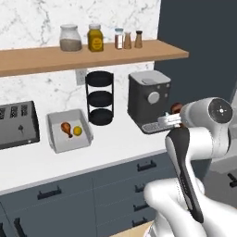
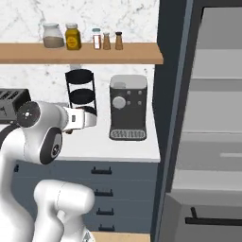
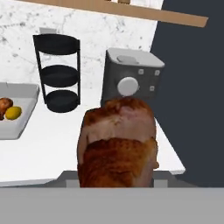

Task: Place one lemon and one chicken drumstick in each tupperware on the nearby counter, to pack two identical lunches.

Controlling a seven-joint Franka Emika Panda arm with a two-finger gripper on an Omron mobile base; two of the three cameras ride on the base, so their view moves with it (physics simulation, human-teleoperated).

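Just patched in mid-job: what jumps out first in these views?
The chicken drumstick held in the gripper looms large in the hand view, above the right end of the white counter in front of the coffee machine. To its left, one tupperware beside the toaster already holds a drumstick and a lemon. A black three-tier rack stands between the tray and the machine.

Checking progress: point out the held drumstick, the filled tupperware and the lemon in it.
held chicken drumstick (image 3: 118, 144), hand view, browned thick end.
tupperware (image 1: 58, 146), left base view, near rim.
lemon (image 1: 77, 131), left base view, its middle.
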